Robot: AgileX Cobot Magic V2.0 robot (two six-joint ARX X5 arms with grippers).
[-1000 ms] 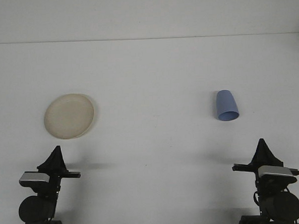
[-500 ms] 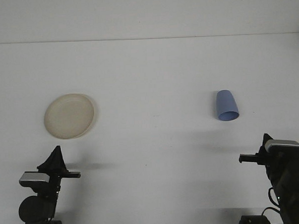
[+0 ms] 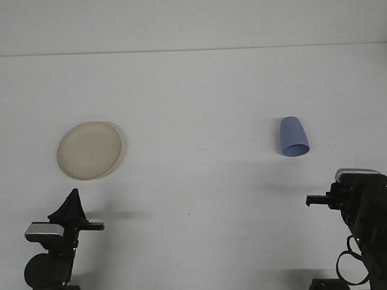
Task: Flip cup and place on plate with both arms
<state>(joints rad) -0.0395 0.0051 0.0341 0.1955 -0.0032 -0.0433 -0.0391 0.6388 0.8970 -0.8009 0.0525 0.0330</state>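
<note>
Lying ahead of rt pincer [image 3: 340, 193]: cup [image 3: 293, 137]

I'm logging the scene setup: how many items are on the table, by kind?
Plate: 1
Cup: 1
Total: 2

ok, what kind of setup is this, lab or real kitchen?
Likely a lab test bench: a bare white table, only a cream plate and a blue cup laid out, two robot arms at the near edge.
</note>
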